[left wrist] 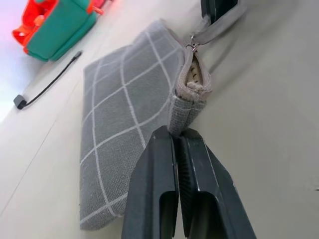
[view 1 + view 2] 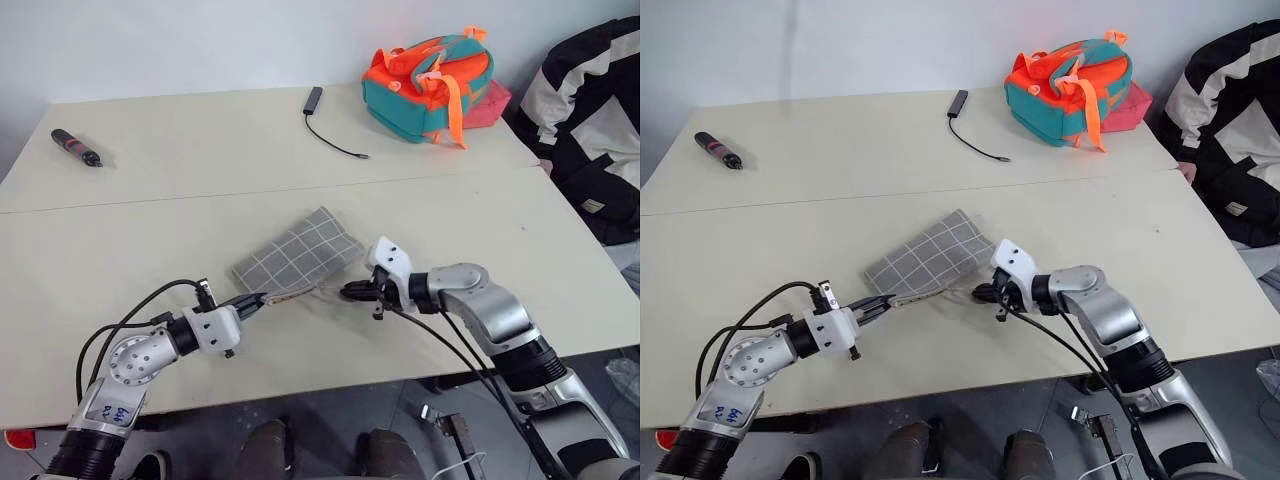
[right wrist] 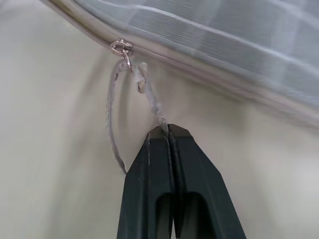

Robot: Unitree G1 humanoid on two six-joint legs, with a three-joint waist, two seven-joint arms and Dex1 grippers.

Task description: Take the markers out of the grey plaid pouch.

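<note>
- Left gripper (image 2: 258, 299): fingers clenched on a corner of the pouch (image 2: 297, 253).
- Right gripper (image 2: 348, 291): fingers clenched on the zipper cord (image 3: 149, 99).
- Pouch lies on the bench (image 2: 150, 240), between both.

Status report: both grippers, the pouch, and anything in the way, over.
Left gripper shut on pouch corner. Right gripper shut on zipper cord. Pouch flat on table, barely unzipped, no markers out. Nothing in the way.
</note>
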